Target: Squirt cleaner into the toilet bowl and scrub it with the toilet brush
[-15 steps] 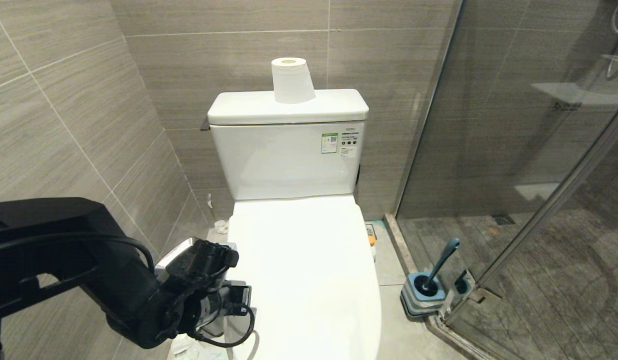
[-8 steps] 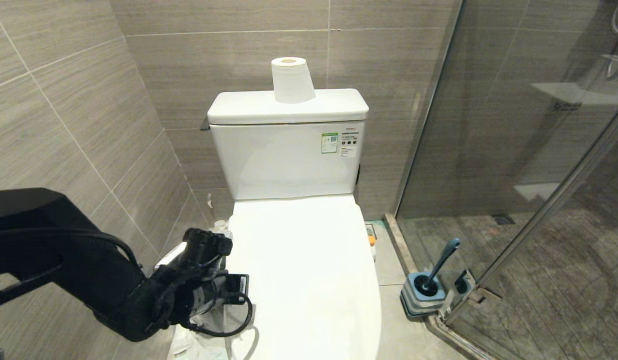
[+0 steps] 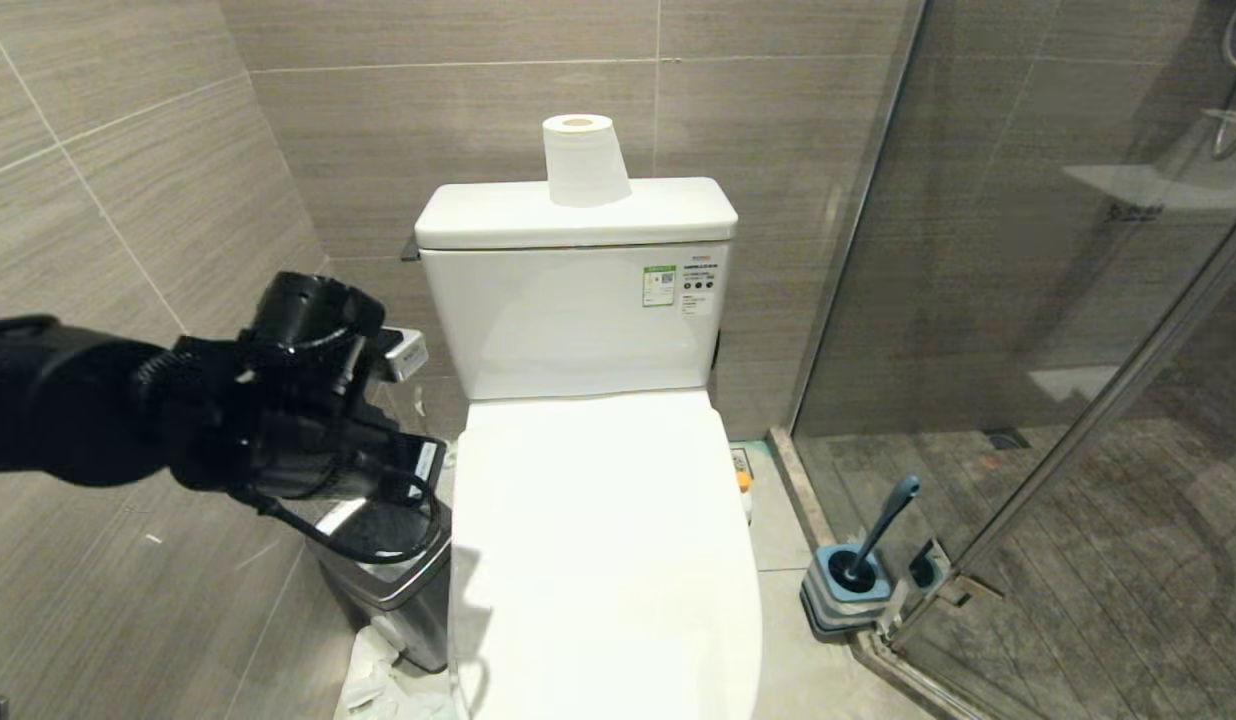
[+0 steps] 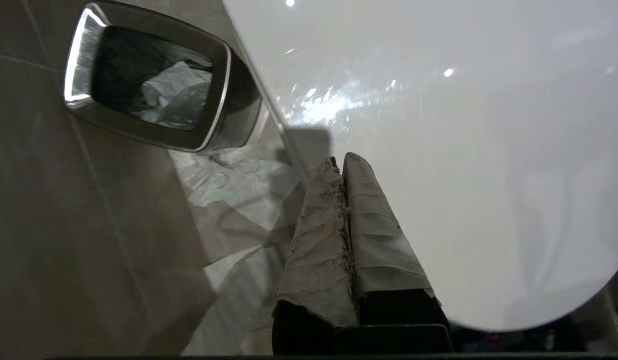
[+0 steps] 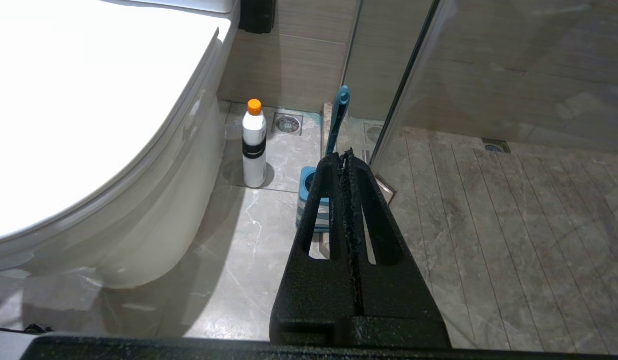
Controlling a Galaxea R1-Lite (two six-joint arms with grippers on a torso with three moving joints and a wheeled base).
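1. Lid [image 3: 603,540] of the toilet bowl [image 5: 154,220] is down; the left hand is rising by its left edge.
2. Left hand [image 4: 345,162]: fingers pressed together, empty, at that edge.
3. Right hand [image 5: 347,156]: pressed together, empty.
4. Toilet brush [image 3: 883,525] stands in its holder [image 3: 846,598] right of the bowl; cleaner bottle [image 5: 254,145] beside it.
5. Room is tight: bin [image 4: 84,75] left, glass door [image 3: 1028,300] right.

Bin [image 3: 393,575] left of toilet [image 3: 603,540], brush [image 3: 883,530] right.
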